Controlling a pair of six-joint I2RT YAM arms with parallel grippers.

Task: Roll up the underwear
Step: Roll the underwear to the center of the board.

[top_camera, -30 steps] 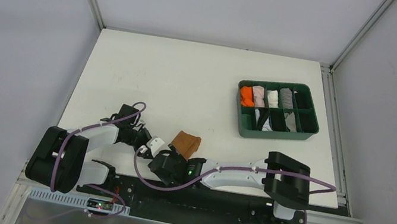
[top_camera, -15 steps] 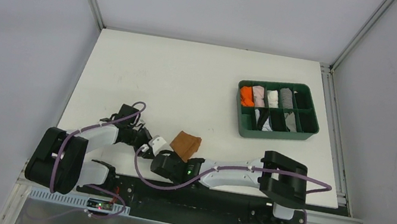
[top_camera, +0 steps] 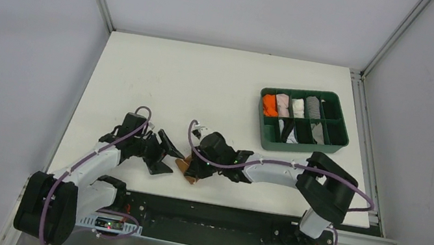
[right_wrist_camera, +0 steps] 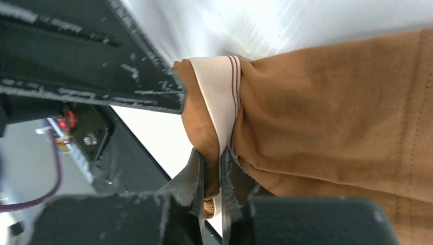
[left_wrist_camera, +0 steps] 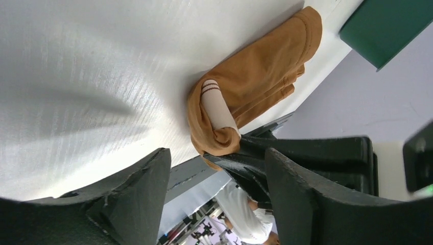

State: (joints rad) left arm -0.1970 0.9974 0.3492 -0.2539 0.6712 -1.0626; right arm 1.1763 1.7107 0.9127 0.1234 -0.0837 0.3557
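Underwear (left_wrist_camera: 255, 87), bunched tan-brown with pale waistband, sits pinched in right fingers (right_wrist_camera: 196, 184); left fingers (left_wrist_camera: 138, 199) apart.

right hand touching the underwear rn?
Touching. Right wrist view: the right hand is pinched shut on the underwear, tan cloth squeezed in its grip.

Spread left hand (left_wrist_camera: 217, 155) (underwear (left_wrist_camera: 265, 71) just beyond)

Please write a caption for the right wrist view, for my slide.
Right gripper pinches the tan underwear at its pale waistband.
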